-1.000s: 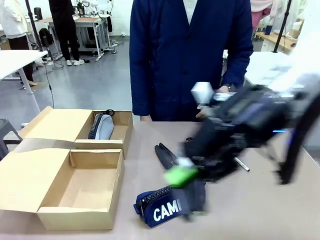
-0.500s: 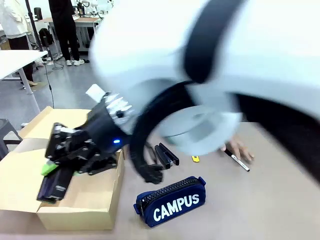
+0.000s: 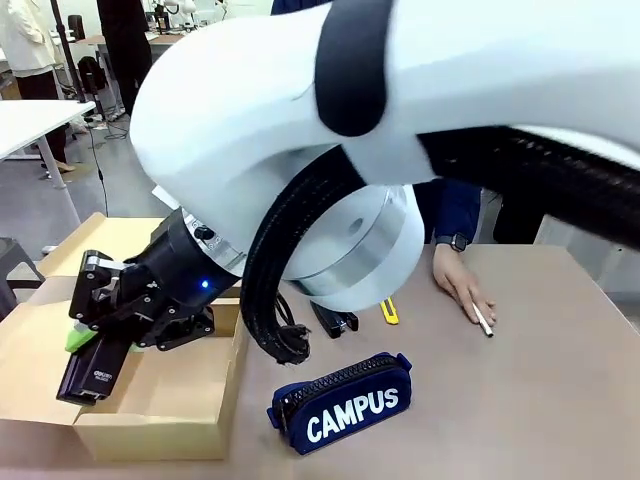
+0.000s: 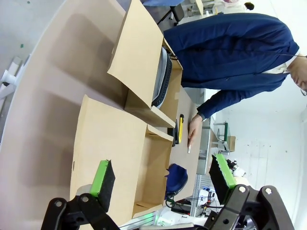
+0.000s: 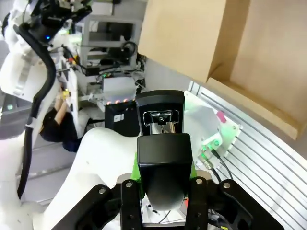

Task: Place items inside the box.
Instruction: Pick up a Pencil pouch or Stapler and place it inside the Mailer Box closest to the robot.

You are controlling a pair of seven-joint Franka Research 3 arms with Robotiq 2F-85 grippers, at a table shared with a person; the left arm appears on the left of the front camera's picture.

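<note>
Our right gripper point(image 3: 100, 335) has its jaws partly closed on the stapler point(image 3: 85, 372), pinched between the green pads. It hangs tilted over the left side of the box point(image 3: 150, 435), near the flap hinge. We judge it best to shift slightly toward the box's middle and lower close to the floor. Then we part the jaws gently so nothing bounces out. Our left gripper point(image 4: 162, 175) stands wide open, empty. The pencil case point(image 3: 345, 402) lies on the table beside the box.

A black stapler point(image 3: 92, 368) hangs tilted over the left side of the open brown cardboard box point(image 3: 150, 436), and the zipped navy "CAMPUS" pencil case point(image 3: 345, 402) lies just right of it.
</note>
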